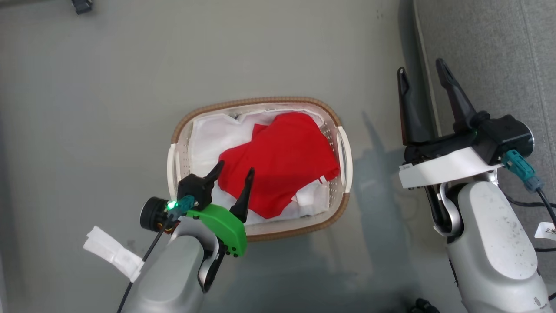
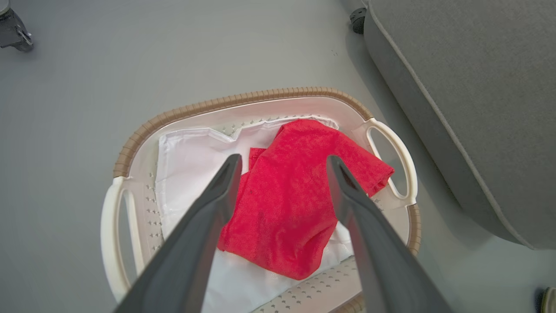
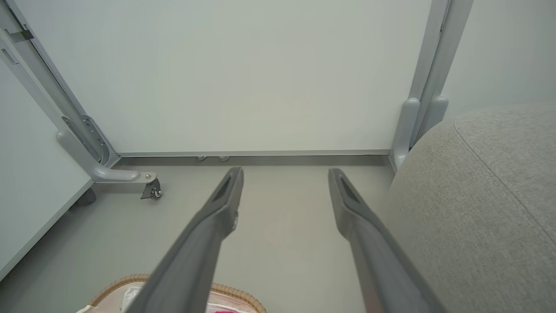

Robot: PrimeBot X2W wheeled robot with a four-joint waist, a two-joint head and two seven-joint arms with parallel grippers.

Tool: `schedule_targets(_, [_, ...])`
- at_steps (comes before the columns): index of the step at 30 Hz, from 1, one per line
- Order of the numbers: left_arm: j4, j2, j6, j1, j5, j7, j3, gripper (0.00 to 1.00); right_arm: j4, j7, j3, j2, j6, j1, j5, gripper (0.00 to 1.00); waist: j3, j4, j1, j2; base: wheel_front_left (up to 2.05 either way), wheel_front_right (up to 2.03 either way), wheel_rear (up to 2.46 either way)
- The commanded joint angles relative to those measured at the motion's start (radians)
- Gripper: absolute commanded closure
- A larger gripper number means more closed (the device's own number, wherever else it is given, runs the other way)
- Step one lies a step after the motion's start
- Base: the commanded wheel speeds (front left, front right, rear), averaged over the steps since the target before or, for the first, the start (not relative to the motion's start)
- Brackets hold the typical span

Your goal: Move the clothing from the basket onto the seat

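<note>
Just over basket [image 1: 282,232] rim, left claw [image 1: 236,166]

From the head, steeply down on the basket [image 1: 256,101] and the floor [image 1: 87,87], well above both. From the left wrist, close over that basket, tilted down, the seat [image 2: 469,87] at right. From the right wrist, low and nearly level toward a wall panel [image 3: 260,78], sharing basket rim and seat edge.
</note>
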Motion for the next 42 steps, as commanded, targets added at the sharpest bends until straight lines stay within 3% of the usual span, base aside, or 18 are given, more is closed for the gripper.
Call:
schedule_targets(1, [0.019,0.006,-0.002,-0.039,-0.012,-0.001,-0.016,0.0,-0.009,-0.002,0.006,-0.004,-0.001,-0.019,0.006,0.0,0.105,-0.046,0.0,0.0,0.0,0.0,0.0])
schedule_targets(15, [0.274,0.031,-0.002,-0.309,-0.1,-0.001,-0.136,0.0,-0.093,-0.002,0.051,-0.003,-0.001,-0.101,0.028,0.0,0.289,-0.102,0.0,0.0,0.0,0.0,0.0])
schedule_targets(23, [0.453,0.027,-0.001,-0.446,-0.085,0.023,-0.177,0.0,-0.114,-0.002,0.067,-0.003,-0.001,-0.118,0.056,0.0,0.361,-0.125,0.0,0.0,0.0,0.0,0.0])
schedule_targets(31, [0.52,0.017,0.018,-0.513,-0.061,0.084,-0.216,0.0,-0.12,-0.002,0.081,-0.003,-0.001,-0.117,0.066,0.0,0.396,-0.134,0.0,0.0,0.0,0.0,0.0])
schedule_targets(42, [0.543,0.012,0.106,-0.56,-0.008,0.152,-0.282,0.0,-0.119,-0.002,0.1,-0.003,-0.001,-0.115,0.082,0.0,0.415,-0.15,0.0,0.0,0.0,0.0,0.0])
